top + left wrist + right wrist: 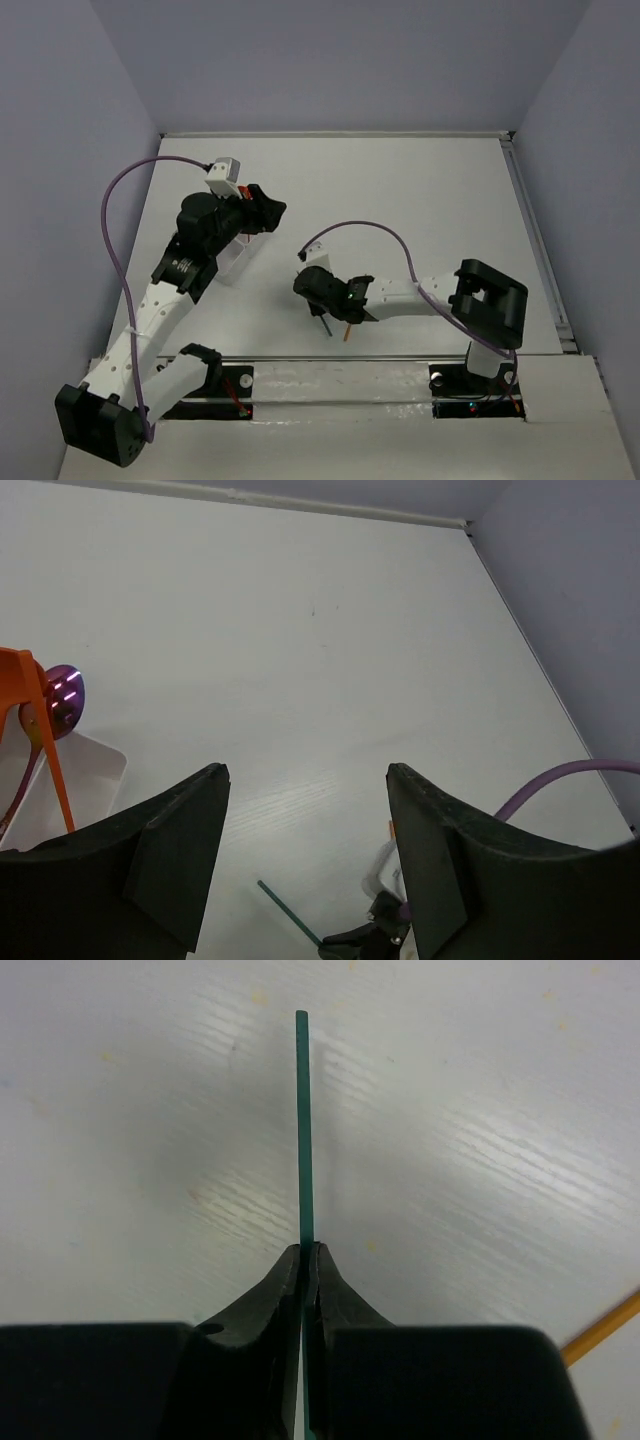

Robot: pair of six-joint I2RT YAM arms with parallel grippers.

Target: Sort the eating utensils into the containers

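My right gripper (308,1250) is shut on a thin teal stick (303,1130) and holds it just above the table; the stick runs straight out past the fingertips. In the top view this gripper (318,303) is near the table's middle front, with the teal stick (326,326) beside an orange stick (347,331) lying on the table. My left gripper (268,212) is open and empty, above the whitish tray (232,262). In the left wrist view the tray corner (100,780) holds an orange fork (45,740) and a shiny spoon (65,695). The teal stick (285,910) shows there too.
The orange stick (600,1328) lies at the right edge of the right wrist view. A purple cable (380,232) arcs over the right arm, another loops over the left arm (120,200). Walls close the table at back and sides.
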